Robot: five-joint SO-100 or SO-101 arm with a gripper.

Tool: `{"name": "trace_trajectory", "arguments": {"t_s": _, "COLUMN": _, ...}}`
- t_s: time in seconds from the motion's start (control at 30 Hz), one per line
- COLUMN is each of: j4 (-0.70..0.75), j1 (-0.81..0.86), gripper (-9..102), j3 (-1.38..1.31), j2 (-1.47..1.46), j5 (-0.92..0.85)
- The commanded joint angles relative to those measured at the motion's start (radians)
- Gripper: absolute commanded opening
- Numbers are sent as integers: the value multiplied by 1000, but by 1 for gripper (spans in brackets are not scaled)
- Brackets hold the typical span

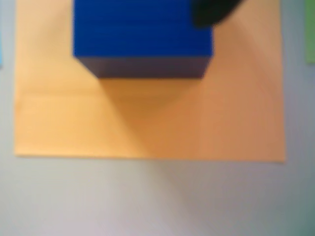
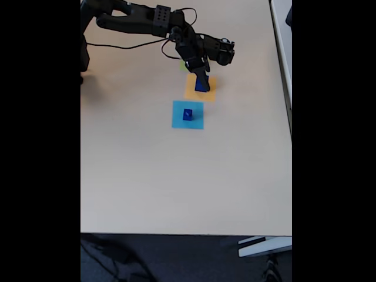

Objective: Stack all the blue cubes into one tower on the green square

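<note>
Two blue cubes (image 2: 187, 114) show: one on flat orange paper (image 1: 147, 128), one on a light-blue square (image 2: 188, 114). The gripper (image 2: 201, 82) is at the orange one; its grip is unclear.

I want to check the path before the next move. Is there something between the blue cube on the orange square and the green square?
Nothing visible blocks it. The blue cube sits on the orange square at the gripper; the green square lies right beside it, mostly hidden under the arm. Another blue cube stands on the opposite side.

Wrist view blurred, soft shadow below cube (image 1: 142, 34); fixed view bright, slightly hazy
</note>
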Motion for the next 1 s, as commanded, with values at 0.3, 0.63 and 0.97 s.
{"name": "trace_trajectory", "arguments": {"t_s": 0.3, "j4": -40, "j1": -43, "gripper": 36, "j3": -44, "j2": -37, "j5": 74}}
{"name": "trace_trajectory", "arguments": {"t_s": 0.63, "j4": -43, "j1": -44, "gripper": 34, "j3": -44, "j2": -49, "j5": 67}}
{"name": "trace_trajectory", "arguments": {"t_s": 0.97, "j4": -38, "j1": -41, "gripper": 32, "j3": -15, "j2": -60, "j5": 38}}
